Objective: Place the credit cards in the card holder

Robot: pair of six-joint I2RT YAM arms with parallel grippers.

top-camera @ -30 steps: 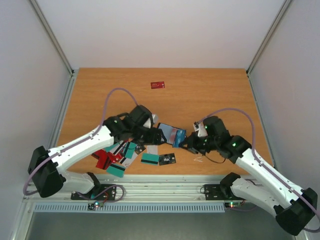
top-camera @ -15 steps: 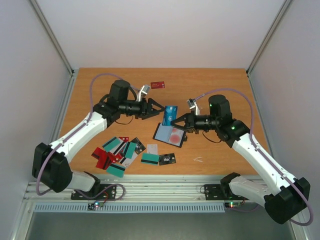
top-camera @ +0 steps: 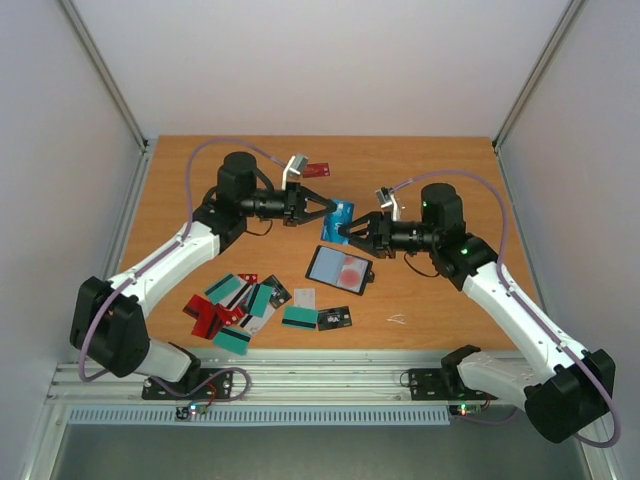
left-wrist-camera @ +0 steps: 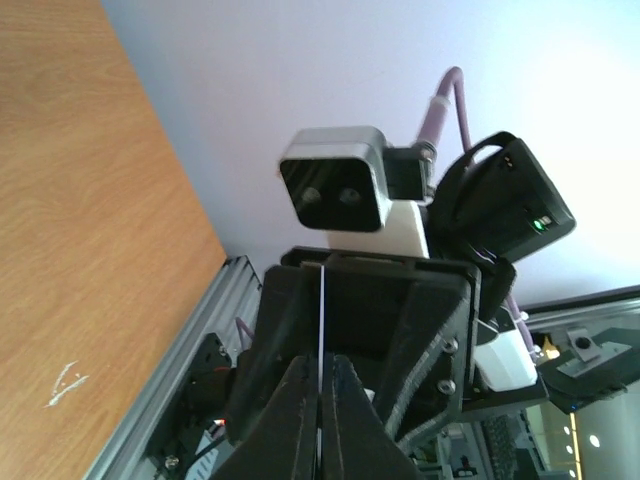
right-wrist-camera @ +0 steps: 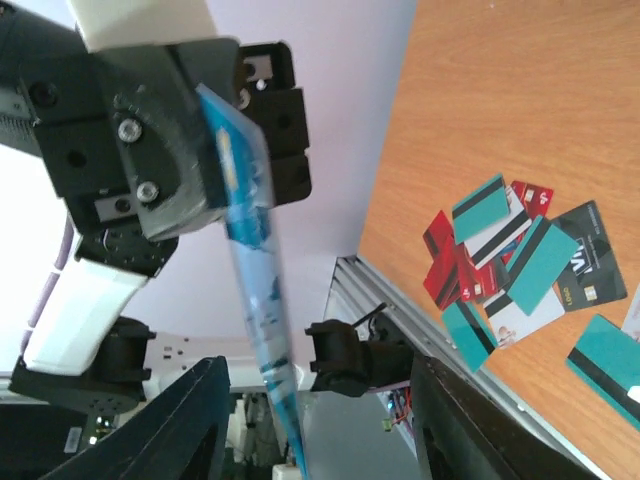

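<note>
The wooden worktop (top-camera: pixel 440 180) fills the floor of the cell, and the open card holder (top-camera: pixel 338 267) lies flat near its middle. The holder has a black rim and a pale inside with a reddish tint.

The left arm (top-camera: pixel 170 270) comes in from the holder's near-left side. The right arm (top-camera: pixel 500 290) comes in from its near-right side. Both arms are raised, and they meet in the air just past the holder's far edge.

To the holder's near left a heap of cards (top-camera: pixel 238 305) is spread on the worktop: teal, red, black and white ones, overlapping. Between that heap and the holder's near edge, a teal card (top-camera: pixel 298 318) and a black card (top-camera: pixel 334 318) lie side by side.

The left claw (top-camera: pixel 324 206) is clamped on a blue card (top-camera: pixel 341 217). In the left wrist view its fingers (left-wrist-camera: pixel 300 420) meet on the card's thin edge. The card hangs tilted, clear of the worktop, beyond the holder's far edge.

The right claw (top-camera: pixel 354 232) faces the left claw across that card with its jaws spread wide. The card's lower end runs between them, and neither finger seems to press on it.

Well beyond the holder, towards the far left, a lone red card (top-camera: pixel 316 169) lies flat.
</note>
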